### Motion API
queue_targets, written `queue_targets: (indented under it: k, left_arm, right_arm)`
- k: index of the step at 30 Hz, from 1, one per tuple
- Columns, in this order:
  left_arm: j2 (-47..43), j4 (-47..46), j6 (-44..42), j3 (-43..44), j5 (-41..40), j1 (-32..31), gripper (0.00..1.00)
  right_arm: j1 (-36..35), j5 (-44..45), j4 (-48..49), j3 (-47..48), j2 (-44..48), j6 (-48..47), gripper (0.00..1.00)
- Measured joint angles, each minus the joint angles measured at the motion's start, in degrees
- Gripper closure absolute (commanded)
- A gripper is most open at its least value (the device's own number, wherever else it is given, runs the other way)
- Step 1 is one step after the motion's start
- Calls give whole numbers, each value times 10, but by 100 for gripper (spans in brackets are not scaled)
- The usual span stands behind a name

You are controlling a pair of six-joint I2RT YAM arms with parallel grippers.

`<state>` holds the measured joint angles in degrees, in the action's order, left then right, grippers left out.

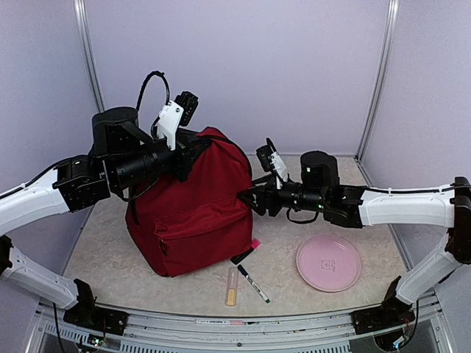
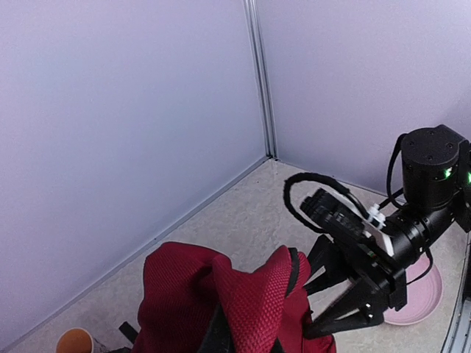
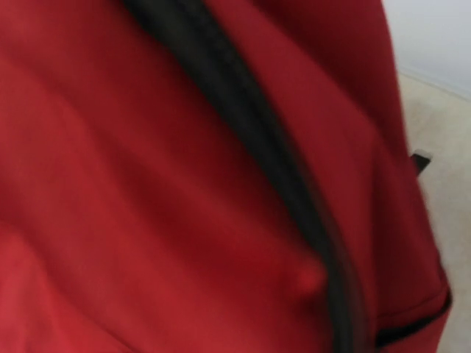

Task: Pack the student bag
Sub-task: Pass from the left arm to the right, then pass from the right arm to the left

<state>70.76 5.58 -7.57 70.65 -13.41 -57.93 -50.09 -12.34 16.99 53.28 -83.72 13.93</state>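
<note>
Left tool (image 1: 190,151) is pinched shut on the top of the big dark red soft cloth student bag (image 1: 199,213). The cloth there is bunched up into a peak. I think it holds the top up so the bag does not flop while the other arm works.

The right tool (image 1: 249,197) sits just beside the bag's right side, its jaws spread apart with nothing in them. Its camera looks right at the bag's black zipper (image 3: 294,198), so it is likely after the zip, to open the bag.

The bag stands upright on the left part of the pale surface (image 1: 103,257). A black and white marker pen (image 1: 253,284) and a tan stick (image 1: 232,286) lie just in front, handy for packing, I guess. A round pink plate (image 1: 328,262) lies off to the right.
</note>
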Motion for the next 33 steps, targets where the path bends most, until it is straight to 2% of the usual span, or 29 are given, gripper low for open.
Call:
queue_targets:
  k: [2,4,5,6,7,8,9,15,19,22,26,33]
  left_arm:
    - [0,2,6,1,14,0,100]
    - [-2,5,13,1,29,0,100]
    - [-3,7,17,1,35,0,96]
    - [-6,10,21,1,40,0,72]
    - [-10,16,25,1,43,0,40]
    - [-13,21,30,1,44,0,12]
    - [-16,26,35,2,43,0,3]
    - [-52,69,91,-1,-3,-16,1]
    - [-107,123,162,-48,-77,-52,1]
    - [-160,173,267,-104,-139,-76,1]
    - [-220,203,349,-176,-177,-117,1]
    - [-251,241,429,-222,-251,-194,1]
  right_arm:
    - [0,5,0,16,-11,1,99]
    - [0,8,1,25,-14,3,100]
    - [2,7,0,29,-14,4,100]
    - [5,6,-1,32,-16,4,100]
    - [7,2,-2,35,-18,5,100]
    - [11,-6,-3,39,-19,5,100]
    - [17,-13,-7,43,-21,7,100]
    - [67,-61,-19,70,-37,10,100]
    - [83,-90,-22,101,-58,3,100]
    - [101,-131,-19,113,-74,0,100]
    - [137,-171,-21,118,-94,2,100]
    - [154,-184,-39,127,-98,-4,100]
